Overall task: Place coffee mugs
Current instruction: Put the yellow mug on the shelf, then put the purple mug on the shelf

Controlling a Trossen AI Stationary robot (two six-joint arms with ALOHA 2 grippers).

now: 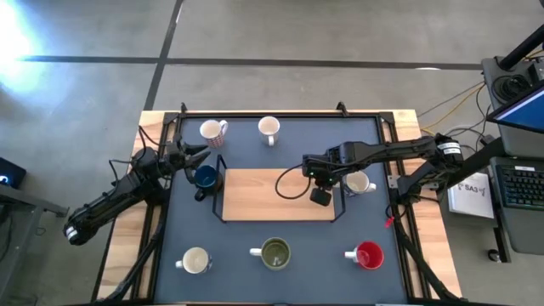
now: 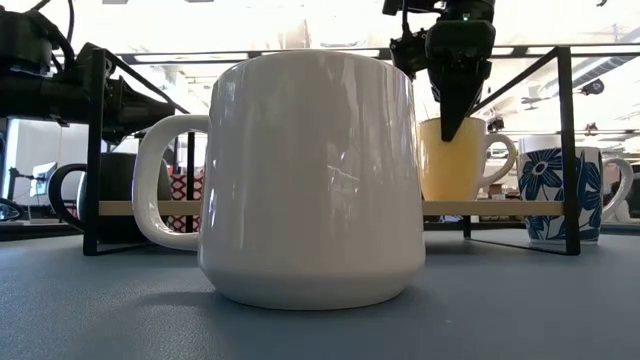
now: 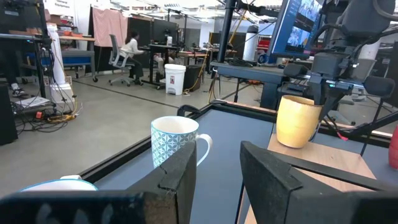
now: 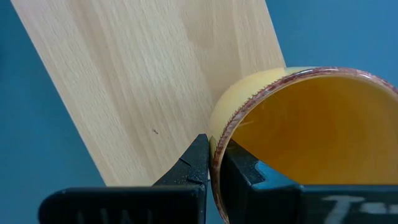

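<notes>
Risk: right gripper point(image 4: 211, 163) pinches only the rim of yellow-orange ceramic mug point(image 4: 311, 130) above wooden shelf board point(image 4: 155, 81); mug could tilt and slip. Left gripper point(image 3: 214, 171) part-open, empty.

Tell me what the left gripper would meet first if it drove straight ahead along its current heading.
Probably the white patterned mug, which sits just beyond the left gripper, slightly off-centre; depth is unclear. The yellow mug lies farther off to one side.

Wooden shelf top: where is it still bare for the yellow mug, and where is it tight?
The wooden shelf is bare across its middle and left, up to the dark blue mug by the left gripper. Its right end is crowded: the right gripper pinches the yellow mug rim there, beside a white mug.
</notes>
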